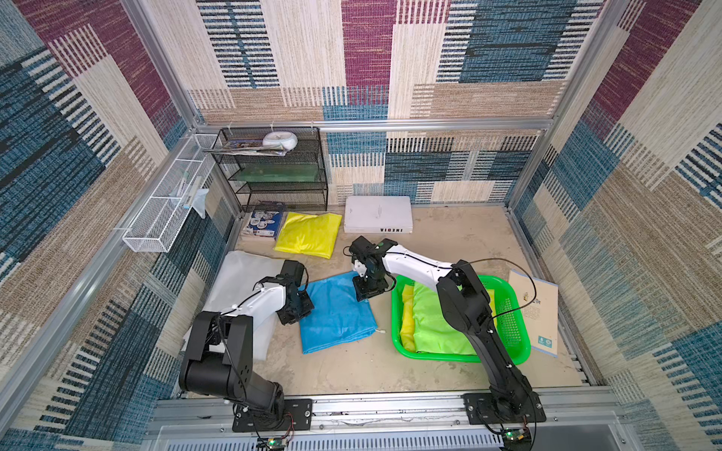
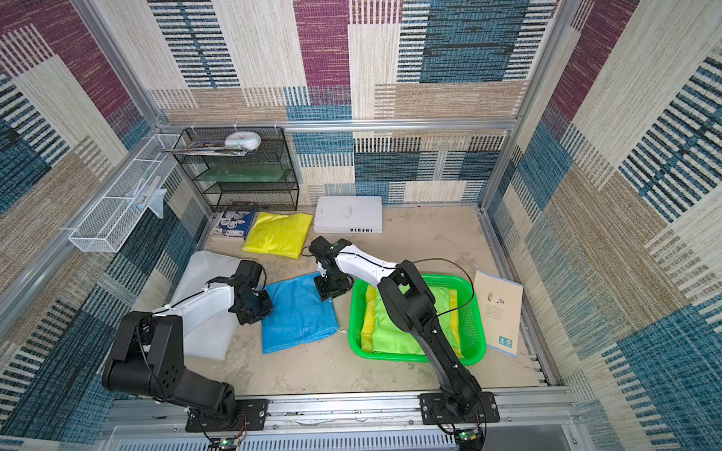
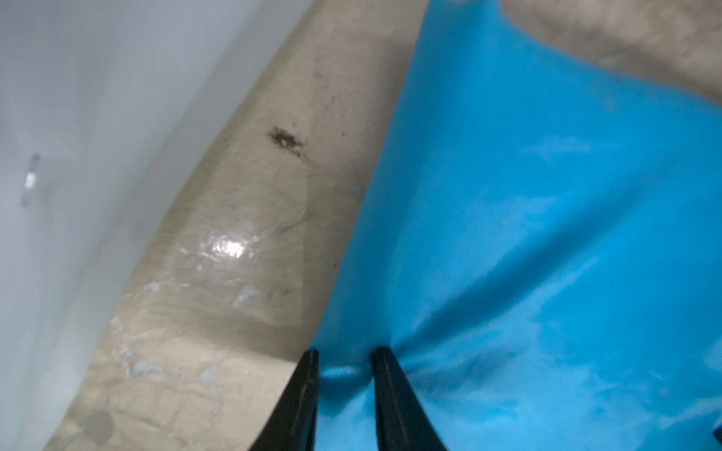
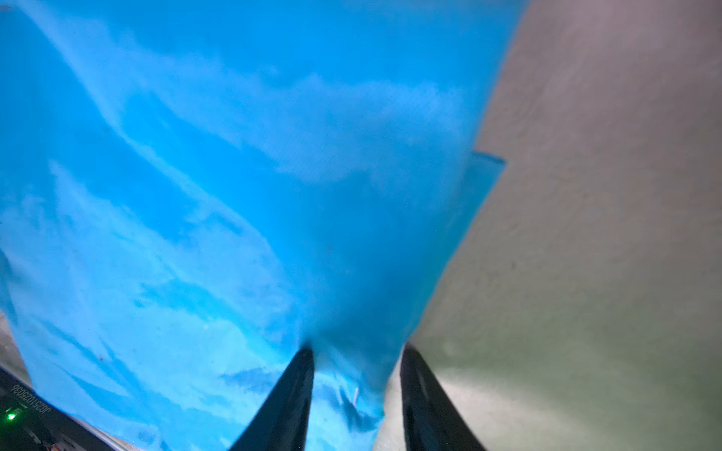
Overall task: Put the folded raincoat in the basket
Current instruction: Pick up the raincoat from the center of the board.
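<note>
Blue folded raincoat (image 1: pixel 336 312) lying on the counter (image 1: pixel 469 234), just beside the green basket (image 1: pixel 512 324) but outside it, one edge between the parted fingers of the left hand (image 3: pixel 345 351), right hand (image 4: pixel 357 347) parted astride a corner. Legible only: "INEDIA", upside down on the spine of the white book (image 1: pixel 377 214); print on the beige notebook (image 1: pixel 541 312) too small to read, basket contents partly hidden by the right arm.

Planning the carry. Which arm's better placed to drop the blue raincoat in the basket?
Right, likely: the right gripper straddles the blue raincoat edge nearest the basket, though its jaws look open. The left gripper straddles the far edge, away from it.
</note>
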### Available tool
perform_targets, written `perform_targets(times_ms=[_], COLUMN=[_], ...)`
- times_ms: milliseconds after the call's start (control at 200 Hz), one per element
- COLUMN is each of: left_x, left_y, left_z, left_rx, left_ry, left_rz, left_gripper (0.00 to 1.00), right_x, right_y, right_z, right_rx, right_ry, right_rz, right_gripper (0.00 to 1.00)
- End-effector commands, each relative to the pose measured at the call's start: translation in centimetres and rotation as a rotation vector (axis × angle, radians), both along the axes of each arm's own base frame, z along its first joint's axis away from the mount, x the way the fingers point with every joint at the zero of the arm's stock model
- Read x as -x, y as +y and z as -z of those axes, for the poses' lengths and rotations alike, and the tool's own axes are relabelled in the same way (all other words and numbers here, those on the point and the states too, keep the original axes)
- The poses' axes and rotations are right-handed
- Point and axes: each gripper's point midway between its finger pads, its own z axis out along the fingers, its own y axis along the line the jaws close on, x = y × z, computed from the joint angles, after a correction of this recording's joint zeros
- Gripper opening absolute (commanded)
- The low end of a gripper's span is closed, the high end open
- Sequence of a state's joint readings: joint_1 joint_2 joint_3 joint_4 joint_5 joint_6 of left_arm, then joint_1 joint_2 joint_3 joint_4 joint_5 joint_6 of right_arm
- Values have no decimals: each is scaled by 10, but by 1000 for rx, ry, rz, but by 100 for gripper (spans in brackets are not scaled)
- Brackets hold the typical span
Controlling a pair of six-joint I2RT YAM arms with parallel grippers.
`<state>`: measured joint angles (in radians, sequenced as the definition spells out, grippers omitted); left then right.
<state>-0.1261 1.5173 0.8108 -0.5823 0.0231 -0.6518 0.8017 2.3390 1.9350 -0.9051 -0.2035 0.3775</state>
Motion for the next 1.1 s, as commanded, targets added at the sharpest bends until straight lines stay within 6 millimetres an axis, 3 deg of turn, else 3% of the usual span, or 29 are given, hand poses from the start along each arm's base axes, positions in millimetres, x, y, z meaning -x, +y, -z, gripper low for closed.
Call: perform_targets(times_ms=[0,160,341,446,481,521,561,876,987,1092], left_x=[10,11,11,13,13,14,15,44,45,44], left_y=[1,-2,-4,-2,-2,-2,-4,-12,-28,-30], left_z=[-2,-3,-7,-14,-17,-20,-22,-10,0,6], left_rx=[0,13,31,27,28,30,39,109,208,214], left_ry=[37,36,16,3,-3,-10,-18,-12,-42,-24], left_rz=[0,1,2,-5,-5,-6,-5,-9,3,9], left_gripper=[29,29,33,40,50,60,62,52,51,49], right_x=[6,7,9,6,5,3,2,5,6,6], right_y=[5,5,2,-1,-3,-6,-9,-17,-14,-15], right_z=[-1,6,11,6,3,2,1,10,9,10], right_rx=[-35,-31,-22,-9,1,18,32,75,61,64], right_ry=[29,47,39,19,11,-1,-6,12,18,20], right_rz=[-11,-11,-16,-44,-58,-73,-90,-98,-98,-94], right_gripper=[45,38,13,4,3,2,2,4,4,4])
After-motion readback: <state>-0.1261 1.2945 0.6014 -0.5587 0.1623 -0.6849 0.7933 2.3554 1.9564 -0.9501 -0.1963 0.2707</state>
